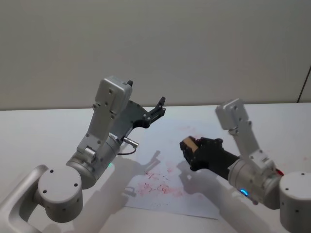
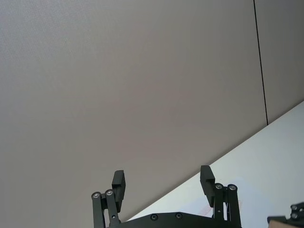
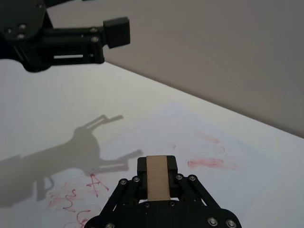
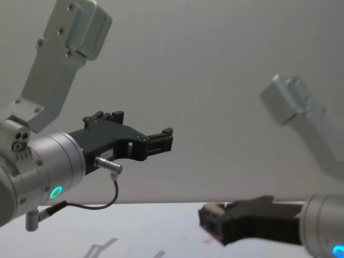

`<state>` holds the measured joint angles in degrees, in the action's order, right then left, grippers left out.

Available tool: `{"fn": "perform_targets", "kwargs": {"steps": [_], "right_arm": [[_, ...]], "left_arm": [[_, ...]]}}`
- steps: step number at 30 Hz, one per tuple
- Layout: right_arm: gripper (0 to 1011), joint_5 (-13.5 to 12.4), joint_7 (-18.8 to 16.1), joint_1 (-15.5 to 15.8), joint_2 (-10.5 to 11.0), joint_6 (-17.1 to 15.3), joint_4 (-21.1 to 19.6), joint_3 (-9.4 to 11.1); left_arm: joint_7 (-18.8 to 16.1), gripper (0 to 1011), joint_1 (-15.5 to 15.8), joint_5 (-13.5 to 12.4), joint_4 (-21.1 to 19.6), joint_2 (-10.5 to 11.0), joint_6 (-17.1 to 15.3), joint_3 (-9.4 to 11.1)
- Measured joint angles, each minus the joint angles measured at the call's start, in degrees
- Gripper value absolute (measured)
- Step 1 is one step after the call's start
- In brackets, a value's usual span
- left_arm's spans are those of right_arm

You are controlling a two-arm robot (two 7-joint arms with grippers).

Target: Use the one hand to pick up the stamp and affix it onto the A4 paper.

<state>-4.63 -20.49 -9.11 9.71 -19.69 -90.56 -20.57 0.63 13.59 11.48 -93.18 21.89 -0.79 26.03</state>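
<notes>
The small tan wooden block stamp (image 1: pixel 189 143) sits clamped between the two black fingers of the right claw (image 1: pixel 187 146), the blocky black one on a silver cylindrical wrist with a blue light, in the right-centre of the head view. In the right wrist view the stamp (image 3: pixel 157 179) stands as an upright tan strip at the bottom centre, a fingertip of the right claw (image 3: pixel 157 166) pressed to each of its sides. It hangs over the right part of the flat white A4 paper (image 1: pixel 165 141), which lies on the white tabletop (image 1: pixel 39 136) in the lower middle of the frame and bears red smudged marks (image 1: pixel 158 187). The claw's shadow falls on the sheet apart from the claw itself, towards the bottom of the frame. The right forearm enters from the lower right corner and points up and left across the sheet, with its grey elbow link rising behind it. The left claw (image 1: pixel 159 109), black with a green light and a dangling cable, is raised at the centre-left, well apart from the stamp, with its fingers spread wide (image 2: pixel 162 183) and gripping nothing.
</notes>
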Motion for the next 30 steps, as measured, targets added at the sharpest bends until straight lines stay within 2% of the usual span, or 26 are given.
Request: {"fn": "perform_targets", "kwargs": {"steps": [5, 11, 30], "right_arm": [[219, 2.3, -0.2, -0.7, -1.1, -0.6, 2.5, -1.2], [219, 3.8, 0.1, -1.0, -1.9, -1.3, 4.6, -2.2], [219, 5.0, 1.8, -1.0, -2.6, -2.0, 7.8, -3.2]], "left_arm": [[0.0, 1001, 0.0, 0.0, 0.0, 0.0, 0.0, 0.0], [0.0, 1001, 0.0, 0.0, 0.0, 0.0, 0.0, 0.0], [0.0, 1001, 0.0, 0.0, 0.0, 0.0, 0.0, 0.0]]}}
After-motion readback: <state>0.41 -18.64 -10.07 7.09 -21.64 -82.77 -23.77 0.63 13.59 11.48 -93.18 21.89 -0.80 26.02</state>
